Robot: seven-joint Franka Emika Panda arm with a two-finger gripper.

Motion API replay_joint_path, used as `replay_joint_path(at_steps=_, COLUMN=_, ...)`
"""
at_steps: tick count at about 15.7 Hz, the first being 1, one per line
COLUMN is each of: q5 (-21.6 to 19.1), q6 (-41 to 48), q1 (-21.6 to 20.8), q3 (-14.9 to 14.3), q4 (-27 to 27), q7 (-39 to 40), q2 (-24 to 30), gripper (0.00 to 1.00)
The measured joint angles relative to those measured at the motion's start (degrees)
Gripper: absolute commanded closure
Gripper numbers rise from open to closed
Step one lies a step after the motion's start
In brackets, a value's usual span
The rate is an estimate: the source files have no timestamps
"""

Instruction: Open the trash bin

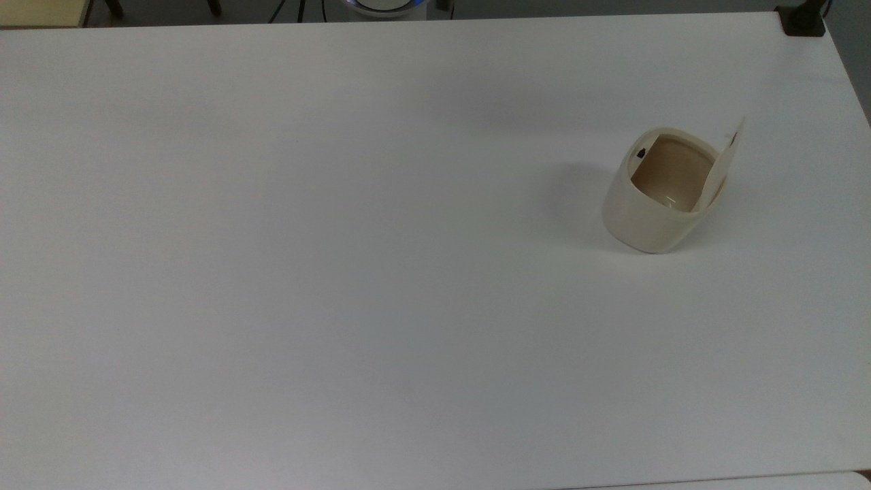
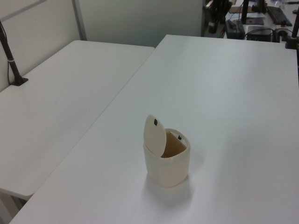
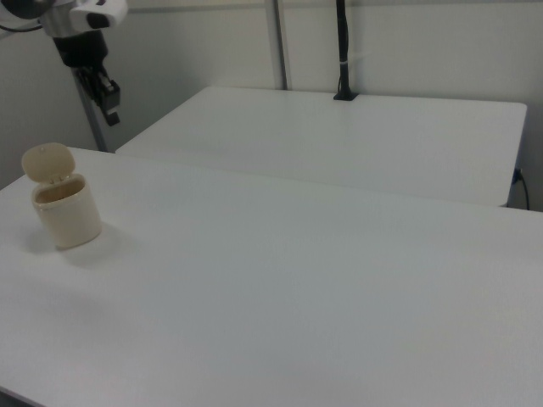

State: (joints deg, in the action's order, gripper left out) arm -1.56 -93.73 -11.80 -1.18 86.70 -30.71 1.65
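Item: trash bin (image 1: 646, 218), cream plastic, rounded-square body, standing upright on the white tabletop (image 1: 340, 272). Location: right of centre in the top view, lower centre in the left view (image 2: 167, 165), far left edge in the right view (image 3: 68, 219).

Lid (image 2: 154, 135): raised on its hinge, standing near vertical over one side of the rim, with a small dark mark near its top. The tan interior (image 1: 670, 173) is exposed and we see nothing inside. A small black button (image 1: 640, 154) sits on the rim opposite the hinge.

Tool (image 3: 106, 91): upper left corner of the right view, high above the tabletop and well apart from the bin, holding nothing. Its fingers are almost together.

Status, as we judge it: the bin is open; what remains is a clean withdrawal.

Handling notes: we would route the arm up and away from the hinge side, since a brush against the upright lid could tip it shut. The bin looks light and unanchored, so any contact may slide it. No further press on the button seems needed.
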Motion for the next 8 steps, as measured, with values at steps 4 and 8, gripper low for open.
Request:
replay_joint_path(at_steps=4, q5=-2.42, q6=1.81, q1=5.43, q3=-0.88, q4=1.31, q7=8.50, q2=1.37, gripper=0.93)
replay_joint_path(at_steps=8, q5=-2.45, q6=2.36, q1=8.68, q3=-0.91, q4=2.43, q7=17.19, q2=1.35, gripper=0.74)
